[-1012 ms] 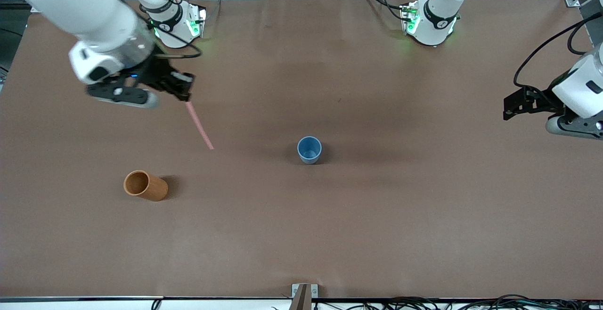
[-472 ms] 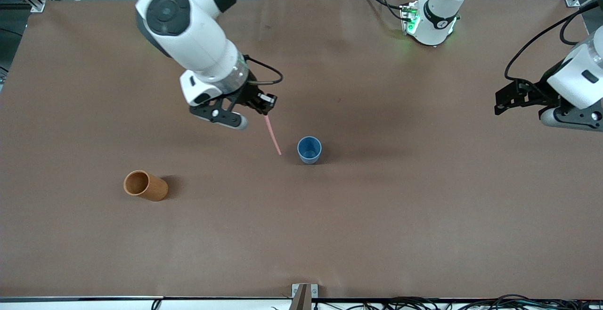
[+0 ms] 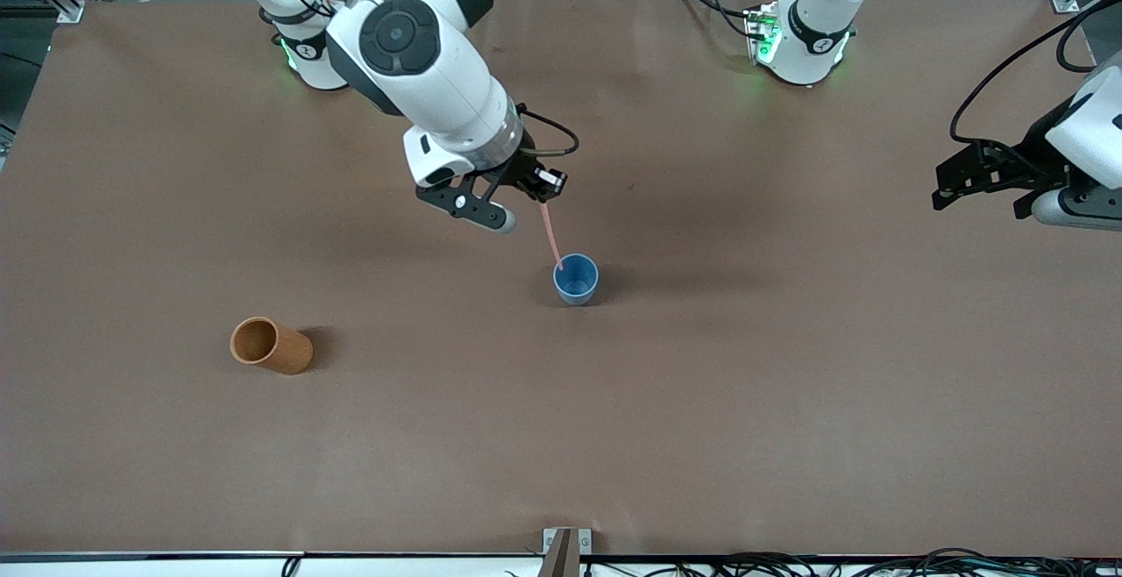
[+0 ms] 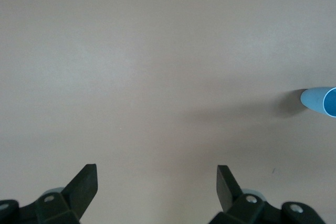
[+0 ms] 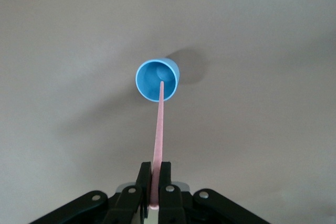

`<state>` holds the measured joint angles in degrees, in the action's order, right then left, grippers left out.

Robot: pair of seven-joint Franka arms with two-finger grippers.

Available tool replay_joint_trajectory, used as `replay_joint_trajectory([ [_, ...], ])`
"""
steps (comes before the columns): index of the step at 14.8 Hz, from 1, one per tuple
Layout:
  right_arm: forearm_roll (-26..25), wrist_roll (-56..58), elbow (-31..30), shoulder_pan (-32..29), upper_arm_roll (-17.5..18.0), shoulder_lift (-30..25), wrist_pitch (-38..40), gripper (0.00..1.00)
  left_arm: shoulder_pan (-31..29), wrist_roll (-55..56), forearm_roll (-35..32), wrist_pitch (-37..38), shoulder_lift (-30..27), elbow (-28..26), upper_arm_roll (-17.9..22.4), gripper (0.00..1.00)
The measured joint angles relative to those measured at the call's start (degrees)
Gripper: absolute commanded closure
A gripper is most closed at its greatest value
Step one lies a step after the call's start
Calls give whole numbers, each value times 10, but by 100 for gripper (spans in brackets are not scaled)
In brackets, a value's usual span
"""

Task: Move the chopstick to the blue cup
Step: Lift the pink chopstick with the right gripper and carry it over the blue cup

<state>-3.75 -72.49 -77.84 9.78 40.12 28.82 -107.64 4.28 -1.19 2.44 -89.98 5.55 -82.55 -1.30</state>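
Front view shows the right arm reaching from its base out over the middle of the table (image 3: 789,402), forearm sloping down and wrist bent so the right gripper (image 3: 542,193) hangs above the blue cup (image 3: 576,279). Its fingers are clamped on the top end of the chopstick (image 3: 552,239), which slants down from the gripper, its lower tip at the cup's rim on the side toward the right arm's end.

Right wrist view has the right gripper (image 5: 155,182) pinching the chopstick (image 5: 158,129) between its two pads, with the stick's free end lined up over the mouth of the cup (image 5: 157,78); whether the tip is inside cannot be told. The cup stands upright on the bare cloth.

At the left arm's end of the table, the left gripper (image 3: 964,181) waits in the air, fingers spread wide and holding nothing, as the left wrist view (image 4: 156,179) confirms.

An orange cup (image 3: 270,345) stands upright, nearer the front camera, toward the right arm's end.
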Motion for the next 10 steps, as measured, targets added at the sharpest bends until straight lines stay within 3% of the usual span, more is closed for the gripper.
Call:
replay_joint_trajectory([
  [10, -74, -6, 0, 37, 1, 58, -35, 97, 3, -13, -2, -14, -2, -10, 1, 0],
])
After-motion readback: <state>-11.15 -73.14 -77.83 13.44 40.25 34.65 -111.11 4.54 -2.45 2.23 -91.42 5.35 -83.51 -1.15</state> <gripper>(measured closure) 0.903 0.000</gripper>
